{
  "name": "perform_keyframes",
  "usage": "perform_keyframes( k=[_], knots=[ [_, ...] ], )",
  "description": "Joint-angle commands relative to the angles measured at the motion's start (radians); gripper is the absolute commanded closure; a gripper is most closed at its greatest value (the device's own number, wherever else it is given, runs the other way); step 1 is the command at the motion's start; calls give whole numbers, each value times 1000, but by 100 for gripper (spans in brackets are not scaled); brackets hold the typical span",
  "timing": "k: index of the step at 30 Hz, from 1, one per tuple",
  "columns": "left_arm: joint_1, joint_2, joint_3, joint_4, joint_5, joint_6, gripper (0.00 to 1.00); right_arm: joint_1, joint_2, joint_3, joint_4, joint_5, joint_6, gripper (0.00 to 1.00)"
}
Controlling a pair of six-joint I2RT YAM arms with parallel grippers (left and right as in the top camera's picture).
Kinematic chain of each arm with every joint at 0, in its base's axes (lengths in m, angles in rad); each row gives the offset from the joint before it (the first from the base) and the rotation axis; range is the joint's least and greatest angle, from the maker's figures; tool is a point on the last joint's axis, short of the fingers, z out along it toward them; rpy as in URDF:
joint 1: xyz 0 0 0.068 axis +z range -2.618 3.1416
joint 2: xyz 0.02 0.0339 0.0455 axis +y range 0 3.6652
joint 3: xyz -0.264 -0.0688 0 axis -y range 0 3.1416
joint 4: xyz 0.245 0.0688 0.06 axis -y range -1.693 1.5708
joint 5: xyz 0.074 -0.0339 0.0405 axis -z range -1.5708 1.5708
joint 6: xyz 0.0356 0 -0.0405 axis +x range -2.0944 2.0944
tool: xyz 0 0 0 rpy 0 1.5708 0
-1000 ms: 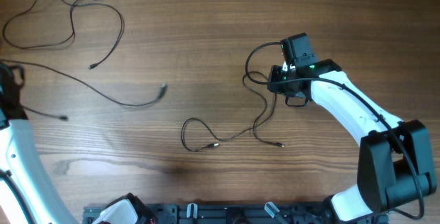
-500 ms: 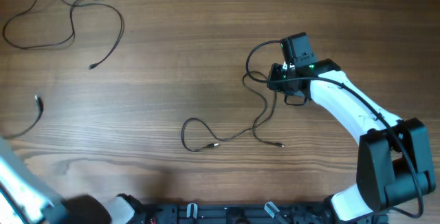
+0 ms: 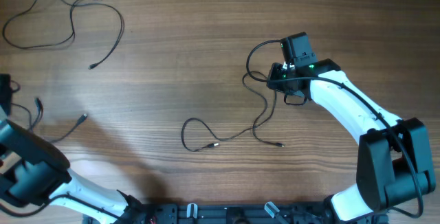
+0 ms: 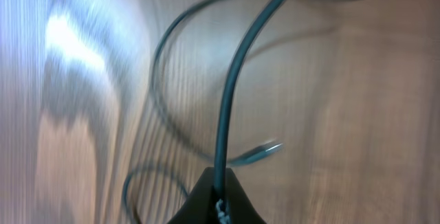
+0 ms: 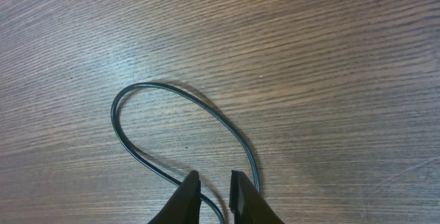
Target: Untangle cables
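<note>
My left gripper (image 4: 218, 183) is shut on a thin black cable (image 4: 230, 80); this view is motion-blurred, and the cable arcs away from the jaws over the wood. From overhead, that strand's free plug end (image 3: 82, 117) lies near the left edge beside the left arm (image 3: 27, 162). My right gripper (image 5: 214, 183) is low over the table at the right, jaws a narrow gap apart. A black cable loop (image 5: 137, 90) runs under and between its fingers. The rest of that cable bunch (image 3: 206, 141) trails toward the table's centre. A separate cable (image 3: 72, 18) lies at the far left.
The wooden tabletop (image 3: 185, 38) fills the view. The right arm's white link (image 3: 350, 110) reaches in from the lower right. A dark rail (image 3: 227, 214) runs along the near edge.
The left arm has swung down and right, dragging its cable; the plug end went from mid-table to near the left edge. The right gripper and its cables have not moved.
</note>
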Motion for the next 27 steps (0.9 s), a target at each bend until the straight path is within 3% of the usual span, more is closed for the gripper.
perform_keyframes(
  k=[1,6,7,9,10,11,12,21,27],
  knots=[
    [2,36,-15,-62,6,-389,96,-2,15,3,3,21,10,82],
    [3,37,-121,-6,2,-433,96,-2,15,3,3,21,3,82],
    [3,37,-139,20,2,-433,89,-2,15,3,3,21,4,82],
    [2,38,-159,32,2,-428,53,-2,15,3,3,21,3,78],
    [2,37,-167,28,3,-425,20,-2,15,3,4,21,3,75],
    [2,37,-167,23,6,-425,6,-2,15,3,6,21,3,73],
    [2,37,-167,19,11,-425,0,-2,15,3,6,21,3,70],
    [-4,30,-167,-28,209,-389,0,-2,15,3,-2,20,4,68],
    [-82,-64,-167,163,206,5,0,-2,15,3,-9,21,6,61]
  ],
)
